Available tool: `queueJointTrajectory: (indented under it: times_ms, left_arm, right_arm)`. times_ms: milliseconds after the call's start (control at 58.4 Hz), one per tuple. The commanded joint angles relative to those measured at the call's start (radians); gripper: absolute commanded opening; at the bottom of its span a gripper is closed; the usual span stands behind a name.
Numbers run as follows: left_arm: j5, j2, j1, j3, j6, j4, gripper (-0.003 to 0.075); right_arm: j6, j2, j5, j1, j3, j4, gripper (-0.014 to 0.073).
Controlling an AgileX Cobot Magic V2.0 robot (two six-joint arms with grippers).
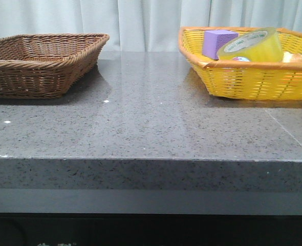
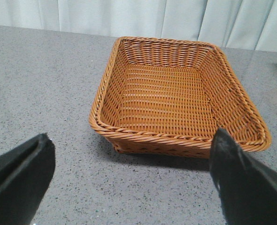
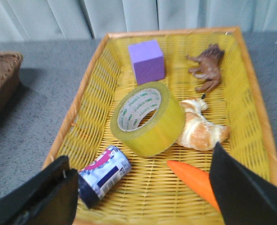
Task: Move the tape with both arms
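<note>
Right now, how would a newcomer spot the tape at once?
Look in the yellow basket on the table's right side. The tape lies mid-basket, tilted, between the purple cube and the can: the only translucent yellow ring, white core lettered green.

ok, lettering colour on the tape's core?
Green, on the white inner core of the tape; right wrist view shows it best.

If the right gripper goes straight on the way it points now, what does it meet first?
Probably the tape, lying tilted in the yellow basket ahead of the open right gripper. Depth is unclear; the small can lies nearer, off to one side.
</note>
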Motion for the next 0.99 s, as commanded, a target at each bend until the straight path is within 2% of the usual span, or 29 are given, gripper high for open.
queueJointTrajectory:
  times_ms: [0,137,343,583,754,977]
  left_arm:
    - [-0.082,0.010,0.002,-0.037,-0.010,-0.003,0.0658]
    - [-0.082,0.010,0.002,-0.037,-0.010,-0.003,0.0658]
    - [-0.082,0.010,0.002,-0.037,-0.010,-0.003,0.0658]
    - [-0.082,0.010,0.002,-0.037,-0.010,-0.003,0.0658]
    - [-0.082,0.010,0.002,-0.037,-0.010,-0.003,0.0658]
    - [-0.082,0.010,0.002,-0.037,-0.010,-0.003,0.0658]
  right_arm:
    - [0.005,0.126,0.007,-0.004,-0.159,-0.011,0.0588]
    - [0.037,0.321,0.118,-0.003,-0.359,-0.072,0.0588]
    - [0.209,0.551,0.292,0.023,-0.632,-0.309,0.0588]
    - [0.228,0.773,0.428,0.099,-0.891,-0.374,0.0588]
    - [0.264,0.874,0.510,0.099,-0.982,-0.405,0.0588]
    - [0.280,0.917,0.539,0.099,-0.986,-0.475,0.0587]
